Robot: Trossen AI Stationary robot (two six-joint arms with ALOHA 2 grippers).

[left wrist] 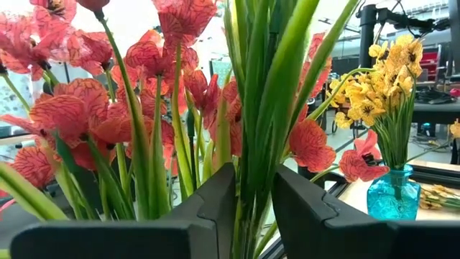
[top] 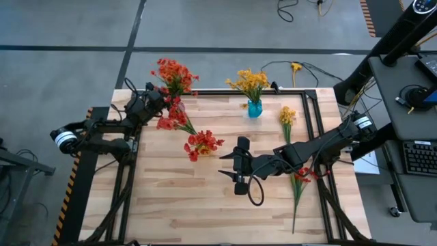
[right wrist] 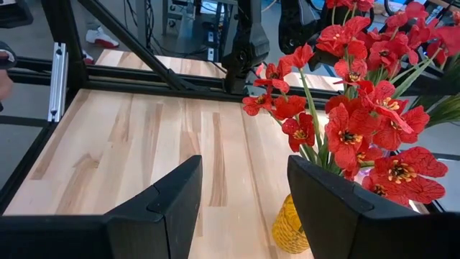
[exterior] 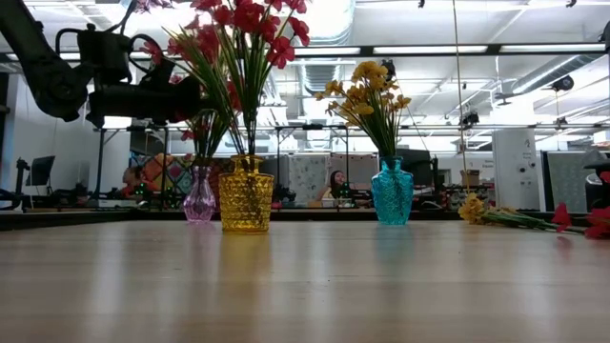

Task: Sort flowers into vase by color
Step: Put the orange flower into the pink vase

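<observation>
My left gripper (top: 158, 102) (left wrist: 253, 208) is at the table's far left and is shut on a red-orange sprig (top: 174, 74). That sprig's stems run down toward a pink vase (exterior: 199, 197). Beside the pink vase, a yellow vase (exterior: 246, 196) holds red blossoms (top: 203, 143). A blue vase (top: 254, 108) holds yellow blossoms (top: 250, 82). One yellow sprig (top: 287, 116) and one red sprig (top: 300, 176) lie flat on the table's right side. My right gripper (top: 225, 165) (right wrist: 244, 201) is open near mid-table, just right of the yellow vase (right wrist: 293, 226), and touches nothing. My left gripper pinches the red-orange sprig's green stems (left wrist: 251, 173) between its two fingers, below the blossoms. The fingers (exterior: 176, 95) come level from the table's left and lie across the stems. The sprig stands upright, blossoms above the fingers, stems reaching down to the pink vase's mouth.
The three vases stand in the table's far half. Black frame rails (top: 311, 123) edge the table. The right arm (top: 321, 145) lies across the right side, over the loose red sprig. Bare wood (top: 191, 205) fills the near half. People sit in the room beyond (exterior: 335, 183).
</observation>
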